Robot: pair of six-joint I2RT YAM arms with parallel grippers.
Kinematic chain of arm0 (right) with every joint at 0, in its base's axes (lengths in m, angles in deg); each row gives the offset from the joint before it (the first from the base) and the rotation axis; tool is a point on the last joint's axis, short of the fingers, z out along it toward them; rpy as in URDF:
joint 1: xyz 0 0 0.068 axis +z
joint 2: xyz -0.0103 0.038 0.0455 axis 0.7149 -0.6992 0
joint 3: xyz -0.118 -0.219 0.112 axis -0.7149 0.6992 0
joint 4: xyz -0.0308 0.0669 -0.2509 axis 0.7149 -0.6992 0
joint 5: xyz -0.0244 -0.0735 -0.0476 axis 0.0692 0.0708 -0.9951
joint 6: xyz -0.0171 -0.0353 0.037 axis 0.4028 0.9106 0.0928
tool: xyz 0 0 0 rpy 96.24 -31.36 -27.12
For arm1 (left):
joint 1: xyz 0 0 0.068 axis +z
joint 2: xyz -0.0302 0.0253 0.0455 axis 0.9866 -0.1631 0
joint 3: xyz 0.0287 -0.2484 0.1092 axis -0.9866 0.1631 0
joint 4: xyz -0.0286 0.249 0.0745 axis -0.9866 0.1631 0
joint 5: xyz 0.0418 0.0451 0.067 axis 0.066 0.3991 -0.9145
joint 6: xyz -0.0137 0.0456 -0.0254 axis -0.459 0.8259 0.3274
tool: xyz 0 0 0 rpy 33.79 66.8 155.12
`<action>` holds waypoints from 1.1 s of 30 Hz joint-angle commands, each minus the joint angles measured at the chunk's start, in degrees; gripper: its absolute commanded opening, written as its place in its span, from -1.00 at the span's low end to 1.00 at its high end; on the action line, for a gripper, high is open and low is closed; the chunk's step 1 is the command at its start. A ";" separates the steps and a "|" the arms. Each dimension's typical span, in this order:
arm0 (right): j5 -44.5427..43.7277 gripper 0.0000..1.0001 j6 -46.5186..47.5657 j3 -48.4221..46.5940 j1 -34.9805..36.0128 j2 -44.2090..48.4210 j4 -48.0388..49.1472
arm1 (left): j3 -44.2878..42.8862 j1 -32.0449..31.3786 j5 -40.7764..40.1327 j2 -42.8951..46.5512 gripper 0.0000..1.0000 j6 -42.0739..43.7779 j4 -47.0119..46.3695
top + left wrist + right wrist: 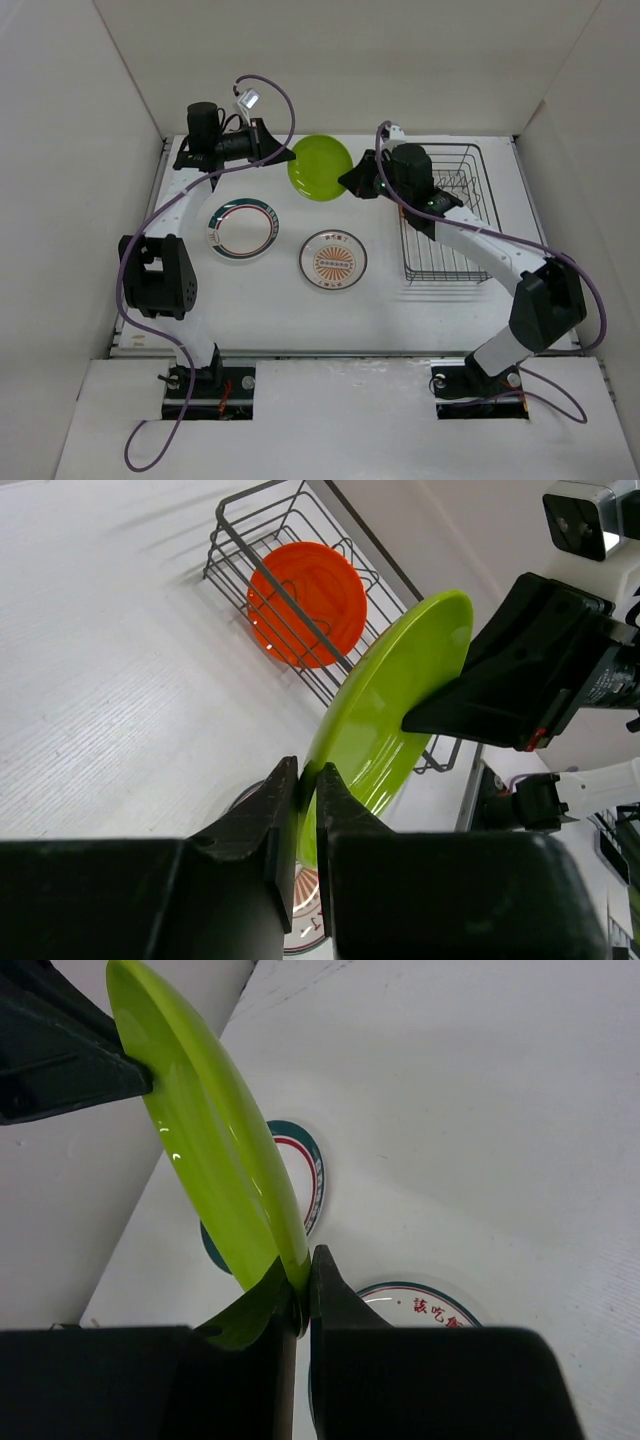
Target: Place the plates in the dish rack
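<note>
A lime green plate (320,168) hangs tilted on edge above the back of the table, held from both sides. My left gripper (288,152) is shut on its left rim, as the left wrist view shows (306,790). My right gripper (350,181) is shut on the opposite rim (301,1282). An orange plate (307,602) stands upright in the black wire dish rack (450,262). Flat on the table lie a white plate with a green-and-red rim (241,229) and a white sunburst plate (334,258).
White walls close in the table on the left, back and right. The dish rack sits at the right side, partly under my right arm. The two flat plates lie below and in front of the held plate.
</note>
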 commanded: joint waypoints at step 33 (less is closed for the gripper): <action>-39.46 -1.00 8.30 -3.75 -24.76 8.90 -25.97 | -6.58 -1.25 -24.83 6.49 1.00 9.82 13.64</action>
